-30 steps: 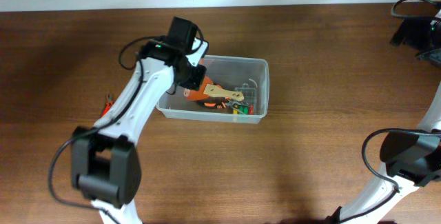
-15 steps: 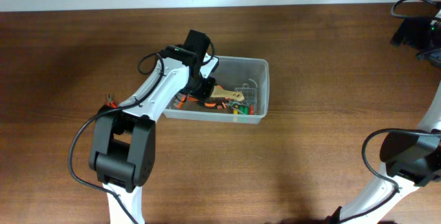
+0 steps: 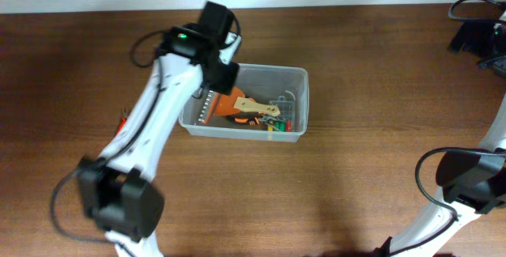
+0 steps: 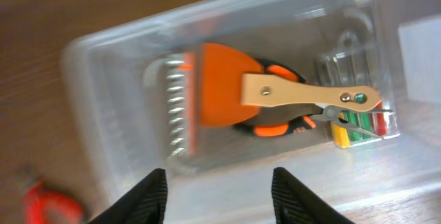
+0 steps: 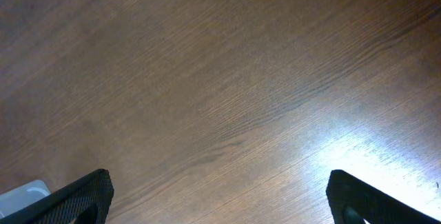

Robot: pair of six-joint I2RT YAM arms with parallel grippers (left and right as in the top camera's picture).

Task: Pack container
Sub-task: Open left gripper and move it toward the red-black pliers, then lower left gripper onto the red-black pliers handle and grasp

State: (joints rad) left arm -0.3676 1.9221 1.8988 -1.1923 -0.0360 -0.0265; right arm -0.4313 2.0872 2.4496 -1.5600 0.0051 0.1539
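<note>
The container point(image 3: 303, 91) is a clear plastic tub at mid-table; it also fills the left wrist view point(image 4: 89, 65). Inside lie an orange tool with a row of metal teeth point(image 3: 225, 103) point(image 4: 220, 93), a wooden-handled tool point(image 3: 259, 107) point(image 4: 303, 94) across it, and a small clear case of coloured bits point(image 3: 283, 122) point(image 4: 358, 124). My left gripper point(image 3: 221, 71) point(image 4: 219, 196) is open and empty, held above the tub's left part. My right gripper point(image 3: 478, 35) point(image 5: 220, 196) is open and empty over bare table at the far right.
A small red and orange tool point(image 3: 124, 119) point(image 4: 48, 200) lies on the wooden table left of the tub. A corner of the tub point(image 5: 21, 193) shows at the lower left of the right wrist view. The right arm's base point(image 3: 470, 182) stands at the right.
My left gripper dipped into the tub half a second ago and has lifted back up. The orange toothed tool now lies free in the tub. The right arm has not moved.
</note>
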